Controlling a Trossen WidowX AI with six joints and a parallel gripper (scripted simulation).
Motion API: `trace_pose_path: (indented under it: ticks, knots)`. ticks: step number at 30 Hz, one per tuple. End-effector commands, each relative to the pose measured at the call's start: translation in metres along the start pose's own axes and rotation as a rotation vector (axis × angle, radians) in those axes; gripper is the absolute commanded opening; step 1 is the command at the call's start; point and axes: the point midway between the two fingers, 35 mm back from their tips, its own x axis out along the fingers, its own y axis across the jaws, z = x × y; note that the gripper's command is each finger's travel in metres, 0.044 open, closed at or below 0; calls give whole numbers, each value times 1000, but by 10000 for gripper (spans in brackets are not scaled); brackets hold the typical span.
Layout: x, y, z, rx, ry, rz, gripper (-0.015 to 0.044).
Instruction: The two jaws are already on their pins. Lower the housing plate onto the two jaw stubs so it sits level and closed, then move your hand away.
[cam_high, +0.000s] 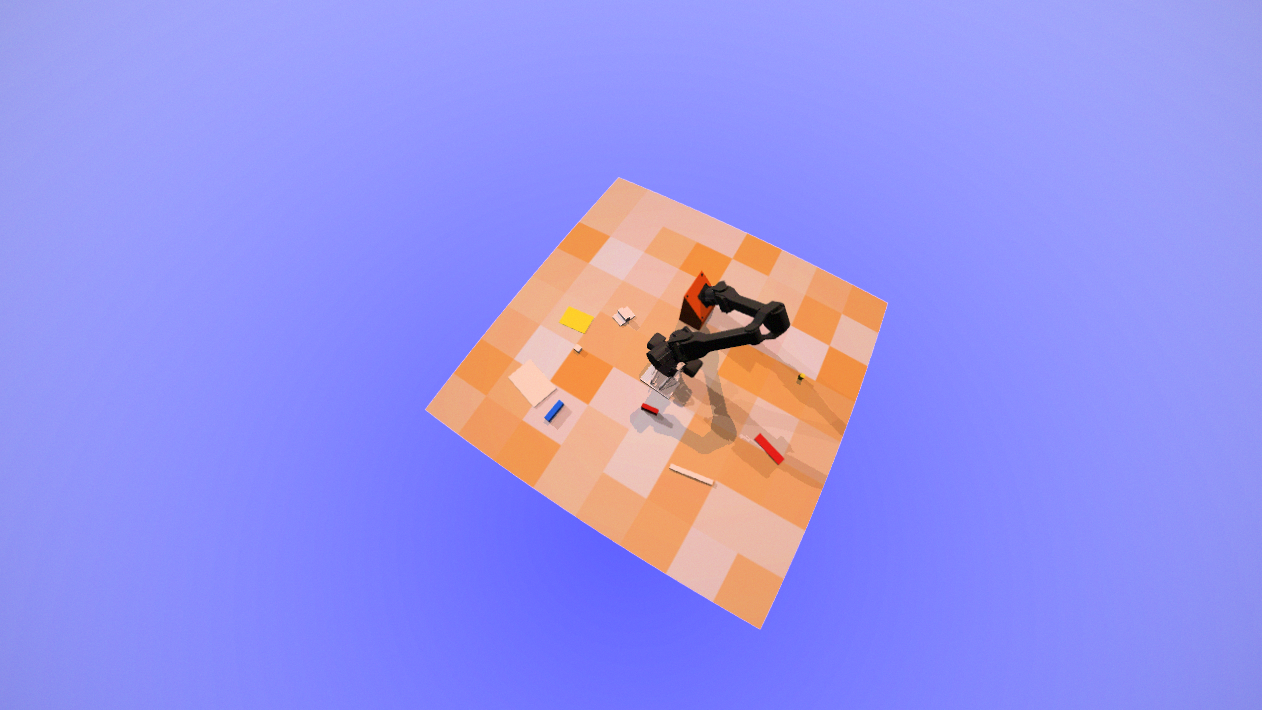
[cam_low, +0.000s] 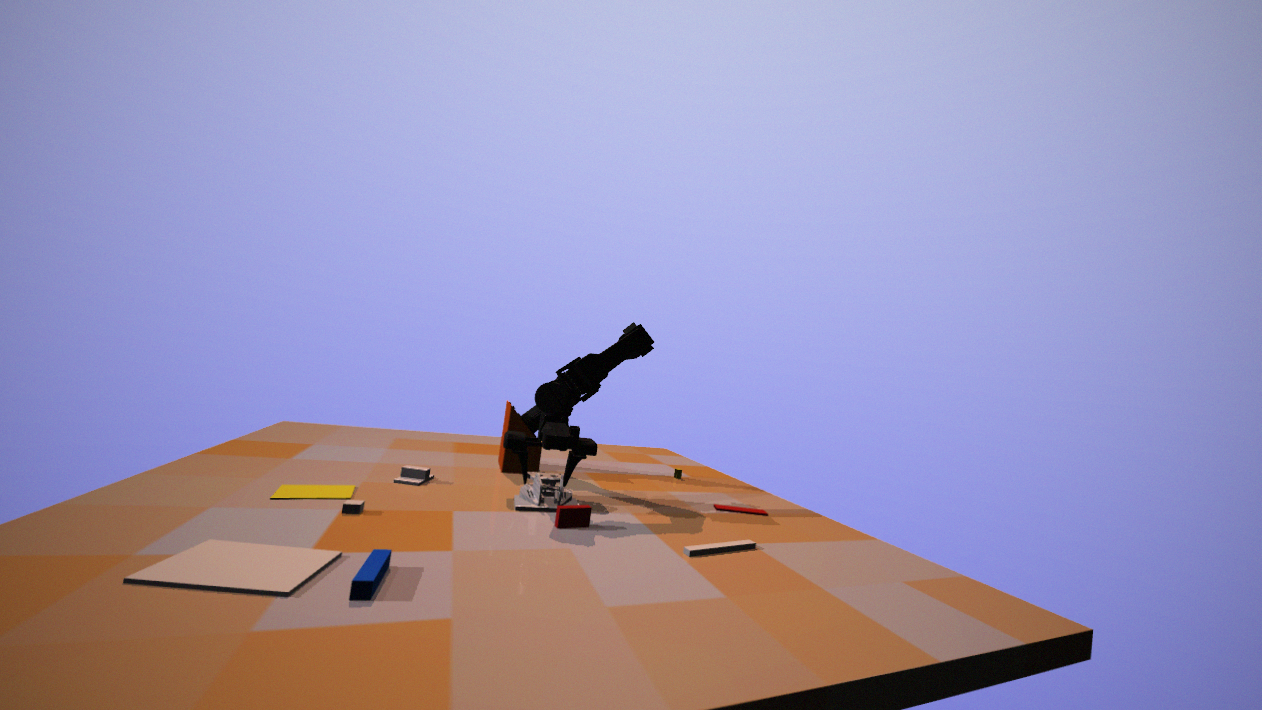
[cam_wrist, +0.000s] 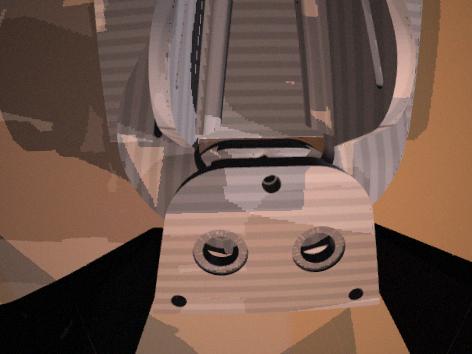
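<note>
My gripper (cam_high: 667, 377) (cam_low: 548, 479) (cam_wrist: 263, 236) is shut on the housing plate (cam_wrist: 270, 212), with one finger at each side edge. The plate is pale, with two round collared holes and three small dark holes. It looks roughly level, low over the near end of the white base (cam_low: 527, 508). Beyond it in the wrist view, the left jaw (cam_wrist: 161, 95) and right jaw (cam_wrist: 404, 92) curve away. Pale crescents show inside both collared holes, off-centre; the stubs are otherwise hidden. I cannot tell whether the plate touches the stubs. In the top view the arm hides it.
A small red block (cam_high: 650, 408) (cam_low: 573, 516) stands close beside the base. A blue block (cam_high: 554, 411) (cam_low: 370, 574), a pale panel (cam_high: 532, 383) (cam_low: 233, 566) and a yellow sheet (cam_high: 577, 319) (cam_low: 313, 491) lie left. A white bar (cam_high: 691, 475) (cam_low: 720, 548) and red bar (cam_high: 768, 448) (cam_low: 740, 509) lie right.
</note>
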Motion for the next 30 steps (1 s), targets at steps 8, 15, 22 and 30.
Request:
trace_pose_path:
  ticks: [8, 15, 22, 30]
  knots:
    - [3, 0, -1, 15, 2, 5, 351]
    - [5, 0, -1, 18, 2, 5, 351]
    - [6, 0, -1, 18, 2, 5, 351]
    - [7, 0, -1, 18, 2, 5, 351]
